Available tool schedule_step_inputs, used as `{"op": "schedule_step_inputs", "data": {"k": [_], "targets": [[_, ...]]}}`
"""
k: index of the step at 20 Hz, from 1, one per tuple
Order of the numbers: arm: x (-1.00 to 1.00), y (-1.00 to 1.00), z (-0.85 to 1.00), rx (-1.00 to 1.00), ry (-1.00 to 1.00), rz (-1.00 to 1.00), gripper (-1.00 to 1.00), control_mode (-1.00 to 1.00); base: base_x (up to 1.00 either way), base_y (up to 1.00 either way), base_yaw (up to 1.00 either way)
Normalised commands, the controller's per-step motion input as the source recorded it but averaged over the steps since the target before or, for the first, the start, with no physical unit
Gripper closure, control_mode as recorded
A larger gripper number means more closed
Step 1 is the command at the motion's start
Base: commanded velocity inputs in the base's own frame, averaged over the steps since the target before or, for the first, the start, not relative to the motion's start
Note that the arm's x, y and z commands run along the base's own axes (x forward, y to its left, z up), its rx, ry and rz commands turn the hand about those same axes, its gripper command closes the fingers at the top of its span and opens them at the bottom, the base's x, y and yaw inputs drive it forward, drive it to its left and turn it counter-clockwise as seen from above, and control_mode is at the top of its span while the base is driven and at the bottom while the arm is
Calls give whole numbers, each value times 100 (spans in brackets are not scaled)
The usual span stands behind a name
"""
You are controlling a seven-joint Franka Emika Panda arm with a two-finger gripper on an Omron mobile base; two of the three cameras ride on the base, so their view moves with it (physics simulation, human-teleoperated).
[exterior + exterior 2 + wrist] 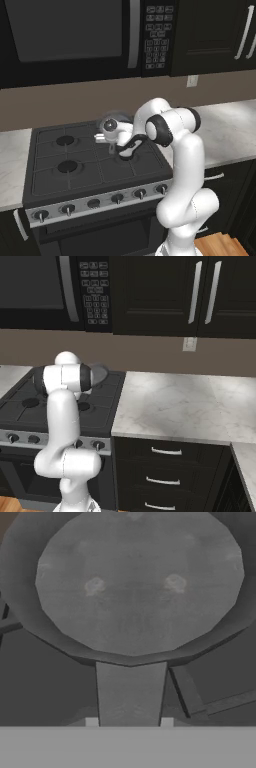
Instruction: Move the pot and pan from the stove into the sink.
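Observation:
The grey metal pan [140, 582] sits on the rear right burner of the black stove [65, 167], with its flat handle [130, 692] pointing toward my hand. In the left base view the pan [118, 115] shows as a grey rim behind my wrist. In the right base view the pan [99, 373] peeks out beside my arm. My gripper [129, 722] reaches down over the handle with a fingertip pressed against each side of it, shut on it. In the left base view the gripper [125, 151] is low over the right side of the stove. The pot and the sink are out of view.
A row of knobs [117, 198] lines the stove's silver front strip. A microwave [70, 35] hangs above the stove. A marble counter [175, 401] runs to the right of the stove [30, 403], over dark drawers and under dark wall cabinets [200, 296].

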Motion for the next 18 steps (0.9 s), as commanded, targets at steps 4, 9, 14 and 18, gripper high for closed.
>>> {"op": "schedule_step_inputs", "data": {"k": [4,9,14,18], "targets": [[9,0,39,0,4,-12,100,-100,0,0,0],[1,-3,67,1,11,-13,100,-100,0,0,0],[-18,-16,77,2,13,-10,100,-100,0,0,0],[-50,-26,76,2,8,-8,100,-100,0,0,0]]}}
